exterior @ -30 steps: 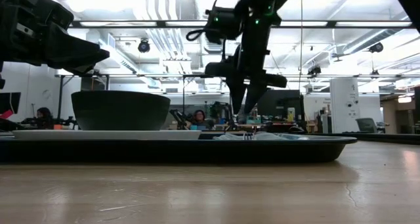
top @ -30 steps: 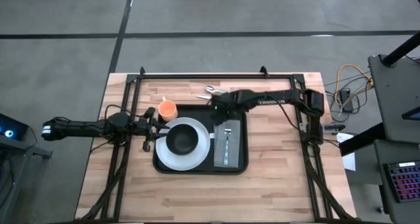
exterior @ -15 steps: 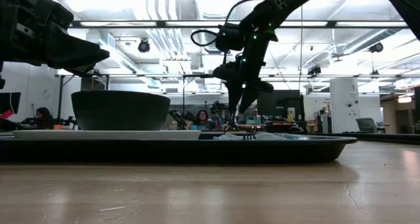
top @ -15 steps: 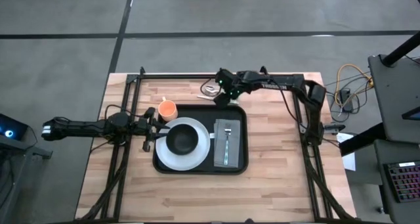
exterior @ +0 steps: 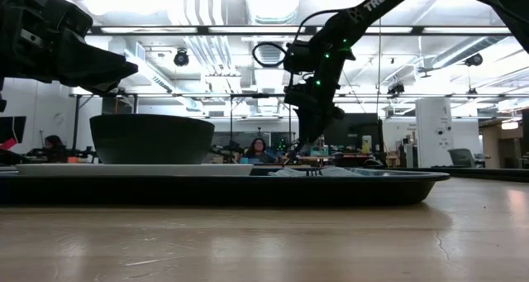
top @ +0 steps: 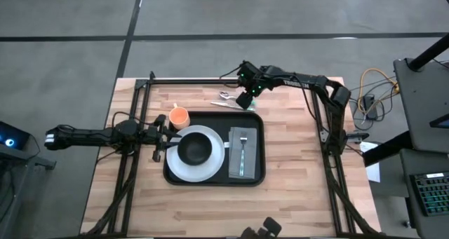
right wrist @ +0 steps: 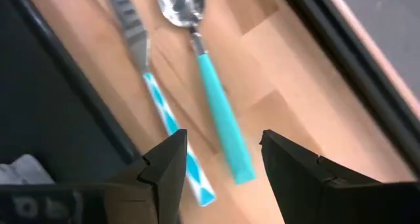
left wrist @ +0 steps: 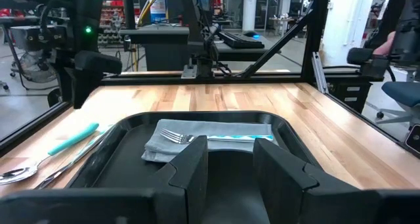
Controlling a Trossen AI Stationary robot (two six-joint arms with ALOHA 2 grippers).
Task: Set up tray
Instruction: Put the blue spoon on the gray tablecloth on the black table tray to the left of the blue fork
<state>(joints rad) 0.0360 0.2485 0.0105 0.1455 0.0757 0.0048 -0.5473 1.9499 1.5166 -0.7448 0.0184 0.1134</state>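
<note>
My left gripper (top: 163, 135) hovers at the tray's left edge, just beside the plate (top: 184, 163); its fingers (left wrist: 190, 168) stand apart with nothing between them. An orange cup (top: 179, 116) stands in the tray's far left corner. The tray (top: 258, 174) sits mid-table, long axis running left to right, short sides facing my two arms. On its left half rests the plate with a dark bowl (top: 195, 148) on it. On its right half lies a grey napkin (top: 243, 151) with a fork (top: 243, 153) on top, both running near to far. Beyond the tray's far rim, on bare wood, lie a spoon (right wrist: 197, 33) and a knife (right wrist: 141, 53), each with a teal handle, side by side. My right gripper (top: 245, 99) hangs over that cutlery, just past the tray's far right corner; its fingers (right wrist: 289, 165) are spread and empty.
</note>
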